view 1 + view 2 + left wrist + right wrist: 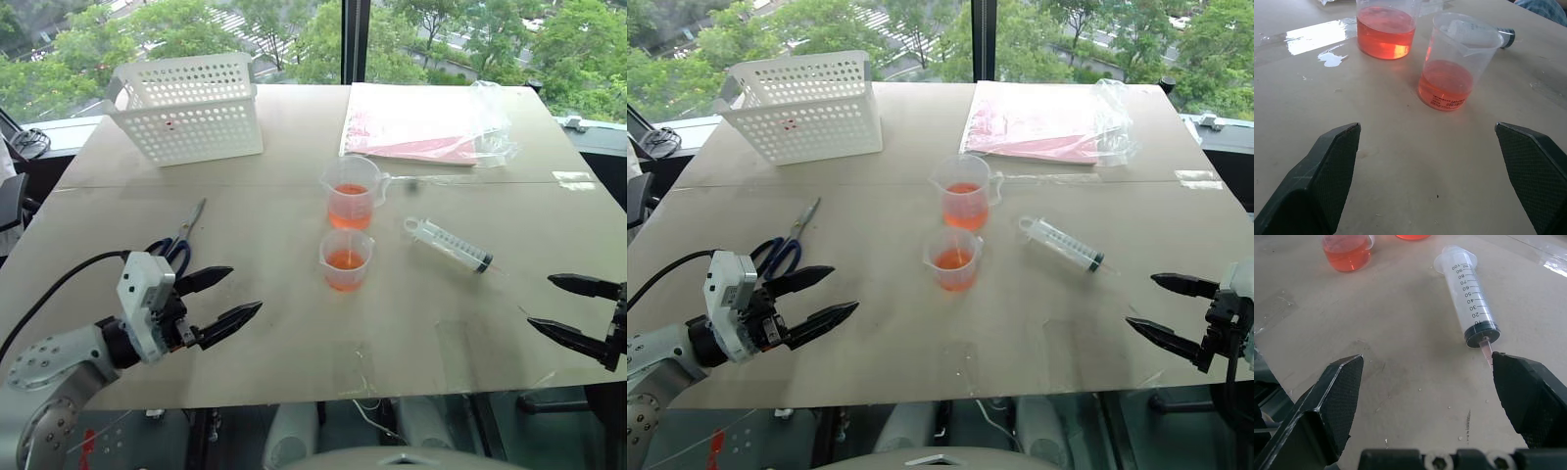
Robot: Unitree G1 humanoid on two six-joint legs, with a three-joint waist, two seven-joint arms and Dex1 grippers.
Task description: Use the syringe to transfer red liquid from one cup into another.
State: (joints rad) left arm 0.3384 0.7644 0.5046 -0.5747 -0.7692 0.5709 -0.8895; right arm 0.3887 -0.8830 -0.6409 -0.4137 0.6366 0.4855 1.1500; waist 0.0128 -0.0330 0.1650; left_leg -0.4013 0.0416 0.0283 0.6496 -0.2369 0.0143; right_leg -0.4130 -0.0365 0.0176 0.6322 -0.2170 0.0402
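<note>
So both my grippers, left gripper [223,297] and right gripper [554,306], hang spread wide and empty; the syringe [449,244] lies flat beside the handled beaker [353,193] and small cup [346,259], nearer my right, likely for that reach

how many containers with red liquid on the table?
2. The handled beaker stands mid-table, farther from the robot; the smaller cup stands just in front of it, left of the syringe. None seem hidden.

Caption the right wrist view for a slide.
Open right pincer hovers over the table near the syringe tip.
</note>
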